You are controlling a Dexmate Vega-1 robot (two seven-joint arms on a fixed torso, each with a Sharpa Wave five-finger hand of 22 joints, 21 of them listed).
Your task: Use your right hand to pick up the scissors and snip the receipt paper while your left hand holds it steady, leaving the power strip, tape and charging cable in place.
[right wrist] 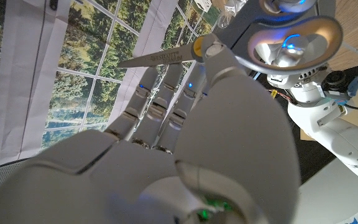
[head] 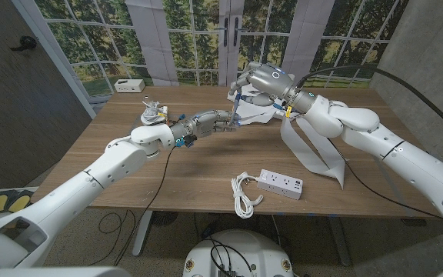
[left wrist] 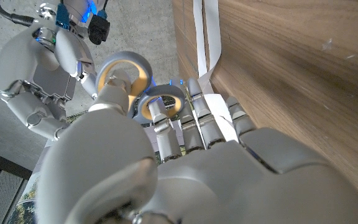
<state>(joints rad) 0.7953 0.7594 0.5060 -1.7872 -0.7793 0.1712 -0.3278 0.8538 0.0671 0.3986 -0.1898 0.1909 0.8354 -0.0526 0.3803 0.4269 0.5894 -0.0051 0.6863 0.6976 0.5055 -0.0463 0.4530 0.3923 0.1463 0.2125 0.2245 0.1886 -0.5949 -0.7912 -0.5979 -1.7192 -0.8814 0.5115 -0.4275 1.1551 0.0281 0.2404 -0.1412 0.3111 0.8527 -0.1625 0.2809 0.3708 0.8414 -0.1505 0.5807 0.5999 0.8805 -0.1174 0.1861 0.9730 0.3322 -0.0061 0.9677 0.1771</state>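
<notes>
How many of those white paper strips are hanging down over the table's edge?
None: 2 strips of receipt paper run side by side from the robot's hands across the table and end short of its near edge. The left wrist view shows both too. Parts under the hands are hidden.

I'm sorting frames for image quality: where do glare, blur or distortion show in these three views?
Head view: even light, sharp, table edges bowed by the wide lens. Left wrist view: left hand looms large and soft-focused; blue LED glow near the scissors handles. Right wrist view: right hand close and blurred; handle loops glare bright with blue light.
</notes>
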